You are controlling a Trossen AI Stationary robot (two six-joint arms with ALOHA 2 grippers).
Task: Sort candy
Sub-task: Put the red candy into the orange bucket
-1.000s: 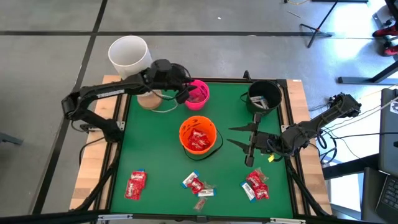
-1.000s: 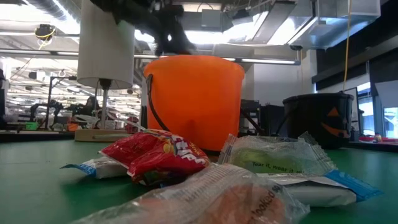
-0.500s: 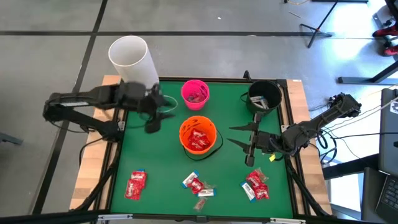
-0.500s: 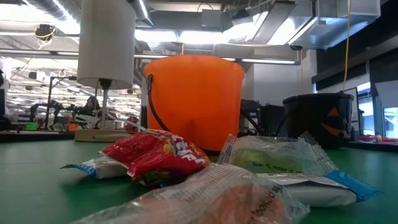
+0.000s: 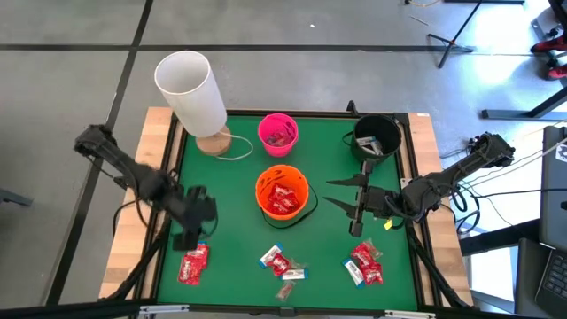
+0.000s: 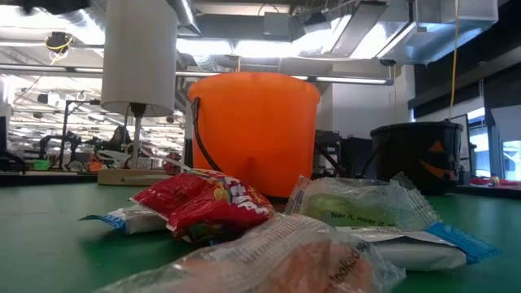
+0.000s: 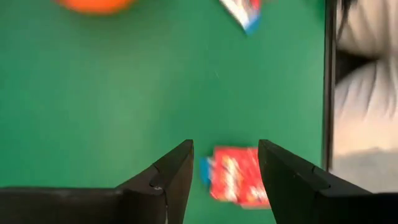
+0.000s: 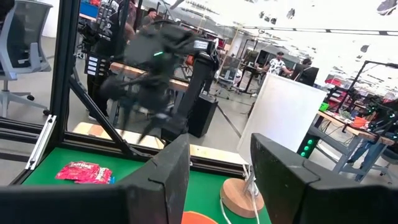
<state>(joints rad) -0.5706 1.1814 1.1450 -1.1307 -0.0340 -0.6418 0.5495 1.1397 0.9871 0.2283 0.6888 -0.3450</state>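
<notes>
Red-wrapped candy lies on the green mat in three spots near the front edge: two overlapping pieces at the left (image 5: pixel 193 263), a small heap in the middle (image 5: pixel 282 264) and another at the right (image 5: pixel 365 263). More red candy fills the orange bucket (image 5: pixel 282 193). My left gripper (image 5: pixel 188 239) hangs open well above the left candy (image 7: pixel 235 175), pointing steeply down, its fingers not touching the candy. My right gripper (image 5: pixel 328 193) waits open and level, right of the orange bucket, with nothing between its fingers.
A pink bucket (image 5: pixel 278 133) and a black bucket (image 5: pixel 376 137) stand at the back of the mat. A white cylinder (image 5: pixel 190 89) on a wooden base stands at the back left. In the low view the middle candy heap (image 6: pixel 203 203) lies before the orange bucket (image 6: pixel 256 130).
My left gripper has swung from the pink bucket at the back toward the table's near left, ending over the left red candy. It has tipped from reaching outward to pointing steeply down. Its fingers have stayed open.
</notes>
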